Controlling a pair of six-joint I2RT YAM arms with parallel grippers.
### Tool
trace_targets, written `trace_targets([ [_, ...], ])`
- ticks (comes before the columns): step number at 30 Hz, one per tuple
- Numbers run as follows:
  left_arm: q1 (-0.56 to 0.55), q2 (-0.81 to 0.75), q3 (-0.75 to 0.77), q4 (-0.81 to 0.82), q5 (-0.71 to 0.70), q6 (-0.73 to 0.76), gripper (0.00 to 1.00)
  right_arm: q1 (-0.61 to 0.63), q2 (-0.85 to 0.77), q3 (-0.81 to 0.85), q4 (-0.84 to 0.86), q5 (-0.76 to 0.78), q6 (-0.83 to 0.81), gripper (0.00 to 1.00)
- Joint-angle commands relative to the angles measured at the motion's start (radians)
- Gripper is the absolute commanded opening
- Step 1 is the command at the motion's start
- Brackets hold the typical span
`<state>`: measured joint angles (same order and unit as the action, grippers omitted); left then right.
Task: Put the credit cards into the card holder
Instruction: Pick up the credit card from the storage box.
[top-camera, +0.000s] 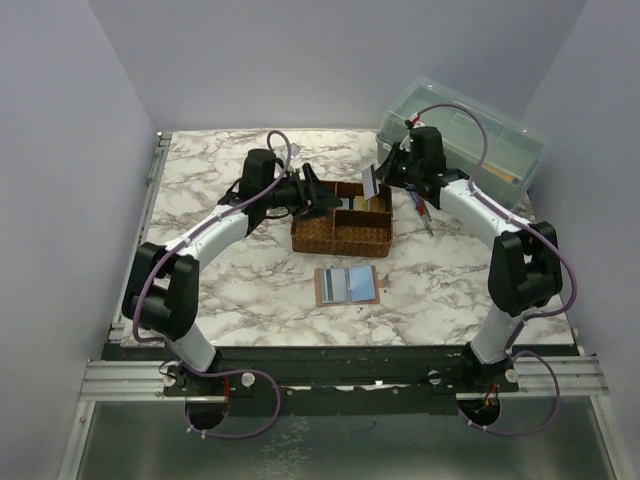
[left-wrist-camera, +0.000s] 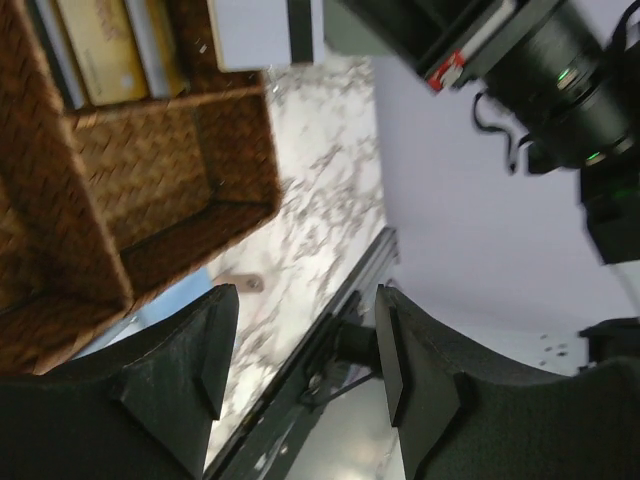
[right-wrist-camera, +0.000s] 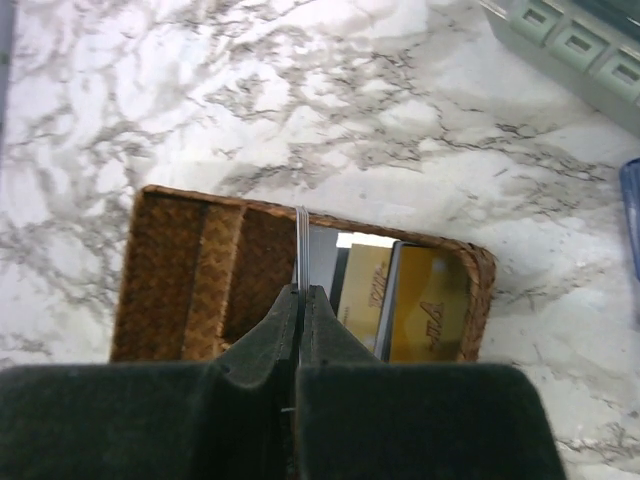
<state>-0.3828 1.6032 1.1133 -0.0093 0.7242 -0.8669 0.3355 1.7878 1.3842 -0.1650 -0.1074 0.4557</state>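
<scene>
From the top camera, a brown woven divided tray (top-camera: 340, 238) is sitting mid-way across the white-and-grey marbled bench (top-camera: 220, 170), and thin yellowish cards (top-camera: 374, 204) are standing in its far right compartment. The small tan-brown leather-like card holder (top-camera: 347, 285) is lying open and flat on the bench just in front of the tray, bluish-grey clear pockets facing up, apart from both hands. The right hand (top-camera: 377, 180) is hanging over the tray's far right corner, clenched on a thin whitish card (top-camera: 369, 184) with a dark stripe. The left hand (top-camera: 318, 197) is hovering over the tray's left part. A big translucent green lidded box (top-camera: 470, 135) is standing at the far right corner, its contents hard to make out. Red and blue pens (top-camera: 422, 212) are lying beside the tray.

From the left wrist, the left hand (left-wrist-camera: 303, 330) is showing its fingers spread with nothing between them. The tray (left-wrist-camera: 130, 180) is filling the upper left, and the yellowish cards (left-wrist-camera: 100, 50) and the whitish card (left-wrist-camera: 262, 30) are being cut off by the top edge.

From the right wrist, the right hand (right-wrist-camera: 300, 300) is pinching the whitish card (right-wrist-camera: 300, 240), seen edge-on as a thin line above the tray (right-wrist-camera: 180, 280). The yellowish cards (right-wrist-camera: 365, 295) are leaning in the right compartment, and the box (right-wrist-camera: 560, 40) is being cropped at the corner
</scene>
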Motion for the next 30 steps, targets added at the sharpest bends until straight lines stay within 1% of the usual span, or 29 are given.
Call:
trace_targets([
  [1, 0.019, 0.097, 0.066, 0.259, 0.084, -0.224, 0.63, -0.037, -0.05, -0.068, 0.153, -0.182, 0.069, 0.0],
  [3, 0.023, 0.154, 0.096, 0.298, 0.089, -0.253, 0.63, -0.061, -0.066, -0.11, 0.235, -0.253, 0.102, 0.0],
  [7, 0.039, 0.279, 0.159, 0.371, 0.123, -0.303, 0.63, -0.097, -0.082, -0.168, 0.331, -0.369, 0.171, 0.0],
  [12, 0.04, 0.385, 0.254, 0.392, 0.138, -0.295, 0.63, -0.113, -0.104, -0.225, 0.427, -0.447, 0.218, 0.0],
  [14, 0.039, 0.41, 0.28, 0.416, 0.145, -0.293, 0.63, -0.117, -0.104, -0.246, 0.467, -0.485, 0.243, 0.0],
  [17, 0.037, 0.444, 0.308, 0.472, 0.19, -0.304, 0.61, -0.122, -0.095, -0.257, 0.514, -0.526, 0.277, 0.0],
  [21, 0.038, 0.463, 0.306, 0.546, 0.224, -0.321, 0.59, -0.128, -0.079, -0.268, 0.563, -0.568, 0.313, 0.0],
  [27, 0.035, 0.498, 0.309, 0.589, 0.231, -0.353, 0.58, -0.132, -0.058, -0.271, 0.618, -0.609, 0.356, 0.0],
  [30, 0.035, 0.504, 0.31, 0.608, 0.236, -0.361, 0.48, -0.133, -0.053, -0.271, 0.623, -0.617, 0.363, 0.0],
])
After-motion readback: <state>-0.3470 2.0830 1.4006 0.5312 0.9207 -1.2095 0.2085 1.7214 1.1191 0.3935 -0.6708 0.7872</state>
